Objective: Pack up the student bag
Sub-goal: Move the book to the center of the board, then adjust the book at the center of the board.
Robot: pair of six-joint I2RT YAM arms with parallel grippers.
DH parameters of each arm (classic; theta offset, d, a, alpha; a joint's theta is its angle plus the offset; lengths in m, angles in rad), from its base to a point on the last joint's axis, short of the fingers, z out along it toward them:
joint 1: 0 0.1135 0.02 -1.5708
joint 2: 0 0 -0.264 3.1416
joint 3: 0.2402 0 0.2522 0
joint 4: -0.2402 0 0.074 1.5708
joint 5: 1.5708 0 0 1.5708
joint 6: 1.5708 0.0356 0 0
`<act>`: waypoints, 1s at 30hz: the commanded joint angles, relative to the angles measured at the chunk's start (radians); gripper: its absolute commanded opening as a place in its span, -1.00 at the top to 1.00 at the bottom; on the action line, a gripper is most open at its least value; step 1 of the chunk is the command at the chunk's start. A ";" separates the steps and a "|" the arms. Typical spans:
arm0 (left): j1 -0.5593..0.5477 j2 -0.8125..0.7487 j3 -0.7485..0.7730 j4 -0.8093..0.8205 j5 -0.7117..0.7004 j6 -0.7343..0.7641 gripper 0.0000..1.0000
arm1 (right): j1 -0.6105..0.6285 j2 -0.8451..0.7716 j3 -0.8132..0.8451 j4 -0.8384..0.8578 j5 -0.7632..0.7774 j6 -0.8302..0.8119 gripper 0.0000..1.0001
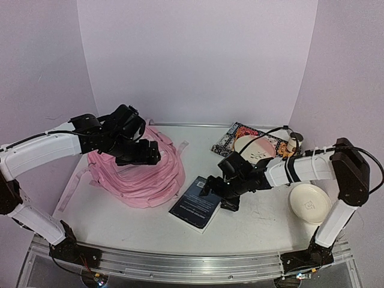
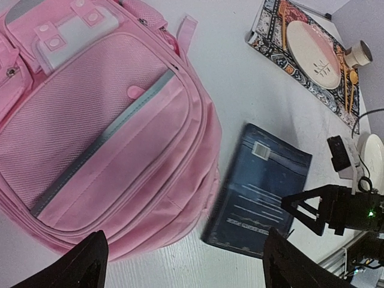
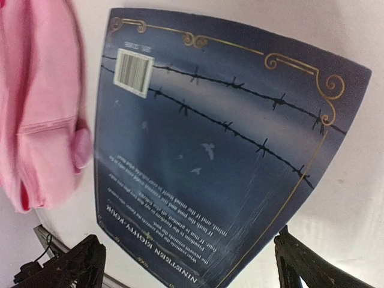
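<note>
The student bag [image 1: 141, 177] lies flat on the left half of the bench [image 1: 120, 225], front pockets up, and as far as the left wrist view shows its zips look closed. The left claw [image 1: 144, 157] hangs directly over it with its fingers spread wide and nothing between them, so the bag sits straight below that claw, not off to a side. A dark blue book [image 1: 197, 203] lies just right of the bag, back cover up. Its edge is close against the pink fabric, and whether they touch I cannot tell. Its long axis runs roughly from the near edge toward the back wall, tilted a little. The right claw [image 1: 219, 195] hovers over the book's right side, also wide open and empty, its fingers set either side of the book's lower end in the right wrist view. The right arm is the nearer to the book and the left to the bag, so the book would likely travel leftward once the bag is opened.
</note>
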 commanded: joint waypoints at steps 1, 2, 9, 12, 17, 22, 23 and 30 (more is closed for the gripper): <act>-0.038 0.018 -0.003 0.043 0.040 -0.041 -0.80 | 0.008 0.013 0.104 -0.047 -0.018 -0.114 -0.96; -0.050 0.023 -0.009 0.044 0.043 -0.052 -0.80 | 0.007 0.004 0.114 -0.085 0.003 -0.159 -0.96; -0.140 0.074 -0.045 0.053 0.056 -0.118 -0.79 | -0.113 -0.037 0.142 -0.224 0.004 -0.409 -0.97; -0.162 0.094 -0.068 0.056 0.068 -0.144 -0.74 | -0.183 -0.031 0.176 -0.227 -0.048 -0.520 -0.94; -0.191 0.136 -0.093 0.063 0.083 -0.194 -0.67 | -0.273 0.043 0.255 -0.228 -0.131 -0.666 -0.84; -0.218 0.191 -0.105 0.071 0.096 -0.223 -0.53 | -0.300 0.180 0.370 -0.231 -0.231 -0.770 -0.70; -0.223 0.201 -0.106 0.073 0.097 -0.228 -0.49 | -0.300 0.211 0.392 -0.232 -0.245 -0.784 -0.67; -0.247 0.291 -0.126 0.097 0.078 -0.258 -0.26 | -0.301 0.349 0.469 -0.241 -0.326 -0.850 -0.52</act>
